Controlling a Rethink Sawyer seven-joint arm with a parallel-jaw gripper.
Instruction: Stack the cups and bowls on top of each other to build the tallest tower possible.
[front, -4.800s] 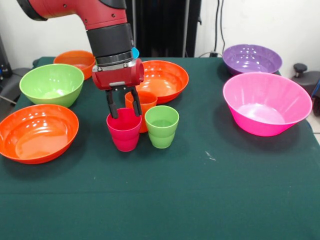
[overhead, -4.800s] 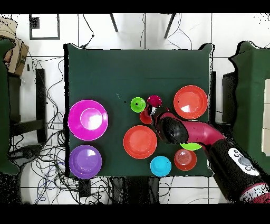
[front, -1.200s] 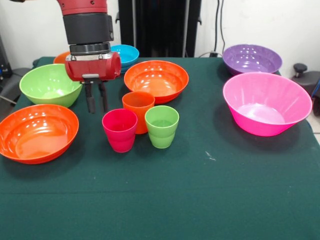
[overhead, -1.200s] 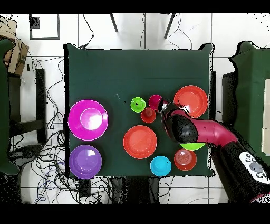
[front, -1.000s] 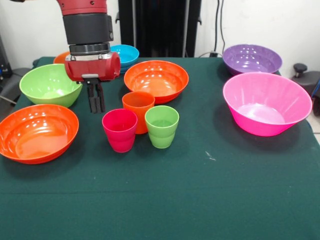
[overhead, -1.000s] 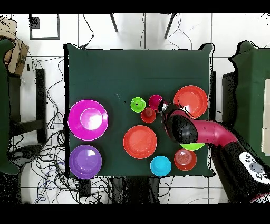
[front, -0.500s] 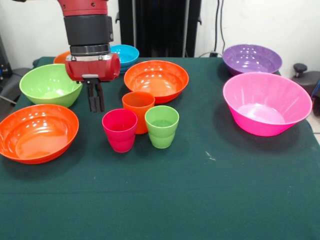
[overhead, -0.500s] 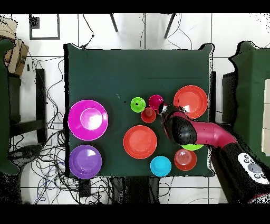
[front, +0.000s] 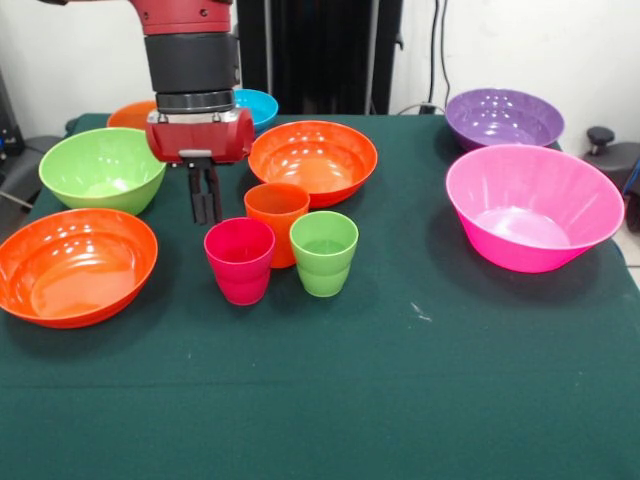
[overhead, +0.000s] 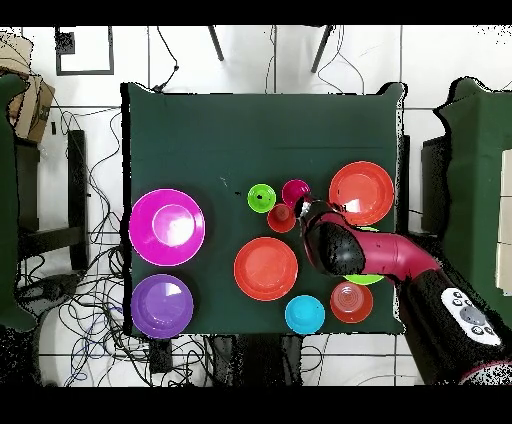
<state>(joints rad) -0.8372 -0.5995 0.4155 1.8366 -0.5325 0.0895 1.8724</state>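
We see the red and black arm's gripper (front: 205, 205) hanging with its jaws closed on nothing, just beside the magenta-red ridged plastic cup (front: 240, 260). That cup, the orange tapered cup (front: 276, 216) and the light green cup (front: 324, 252) cluster mid-counter. The wide orange glossy bowl (front: 74, 264) sits at one side edge of the green-clothed counter (front: 400, 400), unstacked.

Red arm (front: 185, 15) with black wrist sleeve, silver ring, red gripper (front: 205, 205) housing, seemingly 2 dark fingers.
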